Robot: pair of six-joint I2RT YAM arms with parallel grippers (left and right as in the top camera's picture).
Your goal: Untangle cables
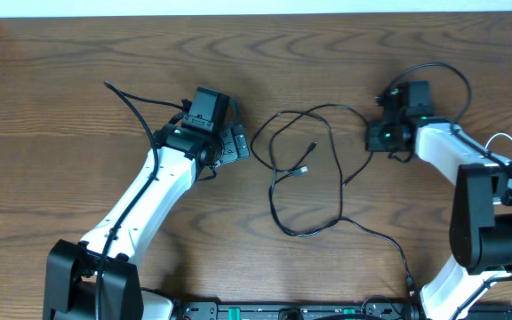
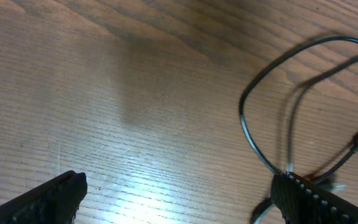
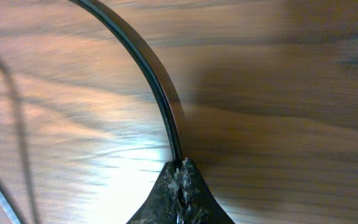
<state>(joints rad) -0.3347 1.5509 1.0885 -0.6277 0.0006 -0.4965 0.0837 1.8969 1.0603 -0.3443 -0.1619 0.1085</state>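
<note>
Counter [image 1: 60,107] carries black cable [image 3: 160,93] in loose overlapping loops between both arms. Left claw [image 1: 238,142] stands wide beside the loops, holding nothing. Right claw [image 3: 180,171] is clamped tight on one strand. The cable's tail trails toward the near edge.

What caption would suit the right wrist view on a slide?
Right gripper pinched shut on the thin black cable over the brown wooden table.
</note>
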